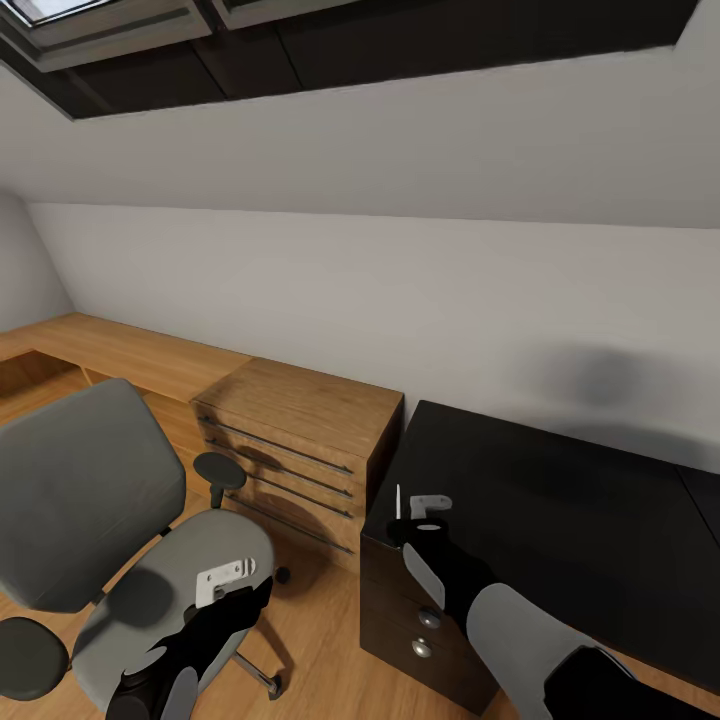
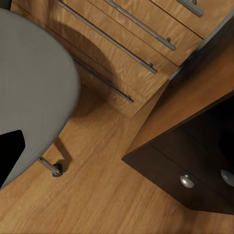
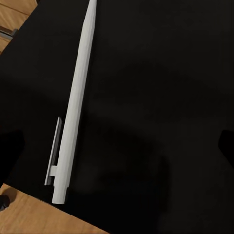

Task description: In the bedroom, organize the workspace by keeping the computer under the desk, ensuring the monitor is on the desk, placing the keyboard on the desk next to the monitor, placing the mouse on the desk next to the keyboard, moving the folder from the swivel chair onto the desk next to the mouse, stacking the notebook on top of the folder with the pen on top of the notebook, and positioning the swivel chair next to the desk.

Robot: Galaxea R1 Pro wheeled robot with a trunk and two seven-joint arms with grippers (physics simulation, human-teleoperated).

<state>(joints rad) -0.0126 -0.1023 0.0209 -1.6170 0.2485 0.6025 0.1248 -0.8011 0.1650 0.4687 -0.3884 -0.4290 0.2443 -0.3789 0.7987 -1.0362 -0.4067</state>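
Observation:
A white pen [image 1: 398,500] [image 3: 75,112] lies flat on the glossy black desk [image 1: 560,520] [image 3: 161,97], close to its left front corner. My right gripper [image 1: 412,524] hovers just above it, open, with the pen between its spread fingers [image 3: 9,146] and touching neither. The grey swivel chair [image 1: 90,500] stands left of the desk, its seat [image 2: 29,87] bare. My left gripper [image 1: 235,595] hangs open over the seat's front edge, one black finger [image 2: 10,151] showing. Monitor, keyboard, mouse, folder, notebook and computer are out of view.
A low light-wood cabinet [image 1: 300,440] [image 2: 126,53] with long bar handles sits between chair and desk. The desk's black drawer unit [image 1: 425,630] [image 2: 195,161] carries round silver knobs. A chair caster [image 2: 56,169] rests on the wood floor [image 2: 97,204]. A sloped white wall [image 1: 400,290] rises behind.

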